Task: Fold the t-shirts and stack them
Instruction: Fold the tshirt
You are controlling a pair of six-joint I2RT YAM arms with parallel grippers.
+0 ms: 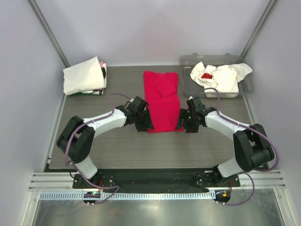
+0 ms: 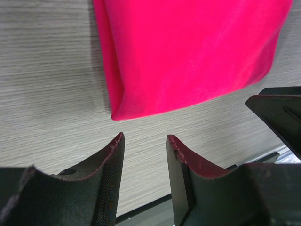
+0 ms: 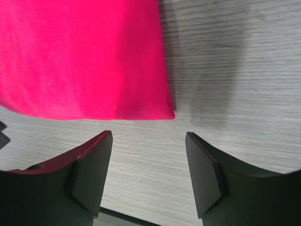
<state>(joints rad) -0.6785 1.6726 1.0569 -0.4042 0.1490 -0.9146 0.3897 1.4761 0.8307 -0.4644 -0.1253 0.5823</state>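
A crimson red t-shirt (image 1: 162,100) lies flat on the table as a long folded strip, its near edge toward the arms. My left gripper (image 1: 146,125) hovers at its near left corner (image 2: 123,110), open with only bare table between the fingers. My right gripper (image 1: 180,125) sits at the near right corner (image 3: 162,109), open and empty too. A folded white t-shirt (image 1: 83,75) rests at the back left. More white t-shirts (image 1: 221,76), one with a small red mark (image 1: 206,76), are bunched in the tub.
A clear grey plastic tub (image 1: 248,84) stands at the back right. Metal frame posts (image 1: 47,29) rise at both back corners, with walls close on either side. The black base rail (image 1: 150,178) runs along the near edge.
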